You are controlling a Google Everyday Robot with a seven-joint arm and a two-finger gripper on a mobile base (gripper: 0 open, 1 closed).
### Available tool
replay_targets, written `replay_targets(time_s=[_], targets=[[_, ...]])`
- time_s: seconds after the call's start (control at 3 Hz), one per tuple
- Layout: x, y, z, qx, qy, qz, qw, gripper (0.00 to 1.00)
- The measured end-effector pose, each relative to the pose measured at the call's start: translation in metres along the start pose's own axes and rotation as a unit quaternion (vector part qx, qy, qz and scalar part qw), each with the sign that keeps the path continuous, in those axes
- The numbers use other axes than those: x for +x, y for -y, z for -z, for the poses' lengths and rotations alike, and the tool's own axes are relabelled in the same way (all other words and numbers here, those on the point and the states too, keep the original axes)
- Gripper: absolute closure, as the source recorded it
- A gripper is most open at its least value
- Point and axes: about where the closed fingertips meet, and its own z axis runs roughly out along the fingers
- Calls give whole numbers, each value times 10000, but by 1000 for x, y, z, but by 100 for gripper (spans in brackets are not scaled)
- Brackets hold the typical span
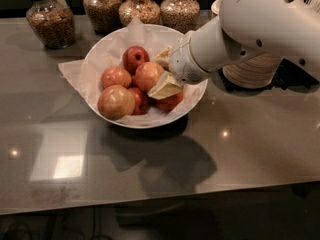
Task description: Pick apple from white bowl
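Gripper (154, 77) sat in white bowl (165, 120), jaws closing around apple (144, 74). Off-centre closing could squirt it out.

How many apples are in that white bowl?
6: dark red apple at back, reddish apple left, light red-orange apple in the middle at the robot's gripper, yellow-tan apple front-left, dark apple beside it, red apple under the gripper. Others may hide.
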Motion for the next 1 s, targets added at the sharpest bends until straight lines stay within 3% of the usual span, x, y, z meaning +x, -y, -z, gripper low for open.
replay_targets(time_s=[0.33,0.67,1.0], targets=[[0,0,0,0,0,0,10000,100],[-1,0,0,-7,24,-1,10000,100],[-4,6,6,-52,463,-216,9987,100]])
